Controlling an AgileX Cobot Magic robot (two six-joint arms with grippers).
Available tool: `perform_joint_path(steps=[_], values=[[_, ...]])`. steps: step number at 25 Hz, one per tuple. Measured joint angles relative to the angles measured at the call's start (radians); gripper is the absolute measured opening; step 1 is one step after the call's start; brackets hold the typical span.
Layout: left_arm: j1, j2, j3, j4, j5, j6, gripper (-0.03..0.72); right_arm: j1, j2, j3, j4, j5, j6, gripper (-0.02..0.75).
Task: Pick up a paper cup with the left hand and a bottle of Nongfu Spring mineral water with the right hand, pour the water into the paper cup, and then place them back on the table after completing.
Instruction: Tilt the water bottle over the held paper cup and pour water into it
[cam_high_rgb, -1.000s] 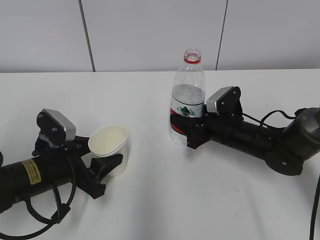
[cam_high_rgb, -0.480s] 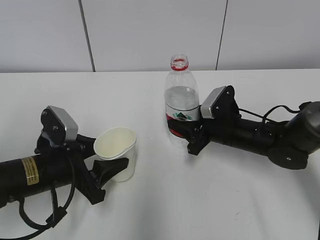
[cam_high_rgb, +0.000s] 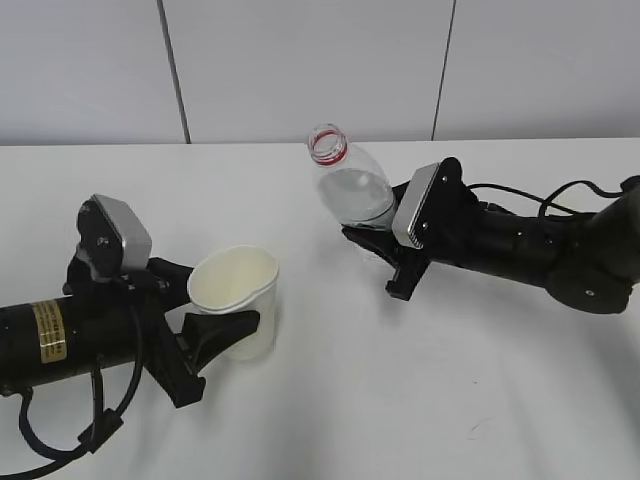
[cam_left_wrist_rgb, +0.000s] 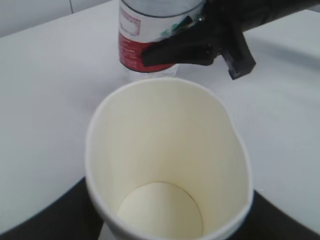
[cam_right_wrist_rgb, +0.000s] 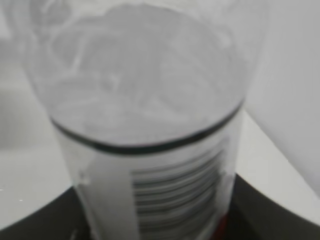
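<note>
Your white bench (cam_high_rgb: 330, 400) runs back to a grey panelled wall (cam_high_rgb: 300, 70). On the left, your left pincer (cam_high_rgb: 225, 330) holds the paper cup (cam_high_rgb: 238, 300), empty and upright. Right of it, your right pincer (cam_high_rgb: 375, 245) clamps the bottle (cam_high_rgb: 350, 195); since half a second ago it has tipped, mouth leaning left toward the cup, its water (cam_right_wrist_rgb: 140, 85) still inside. Bare bench lies between them and in front.

Cream-white paper cup (cam_high_rgb: 237, 300), clear bottle (cam_high_rgb: 349, 190) with red-and-white label, white table (cam_high_rgb: 400, 390).
</note>
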Motion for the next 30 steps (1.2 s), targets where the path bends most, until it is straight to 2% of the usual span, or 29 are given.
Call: perform_joint_path(steps=[6,22,30], values=[[0.0,0.0,0.0,0.075,-0.002,-0.035,0.408,0.0,-0.024,-0.008,-0.004,0.005,-0.161,0.35],[0.0,0.0,-0.042,0.18,-0.054,-0.085,0.402,0.022,-0.029,-0.078,-0.021,0.01,-0.408,0.349],[-0.041,0.0,-0.042,0.198,-0.049,-0.086,0.398,0.022,-0.029,-0.083,-0.021,0.01,-0.541,0.348]])
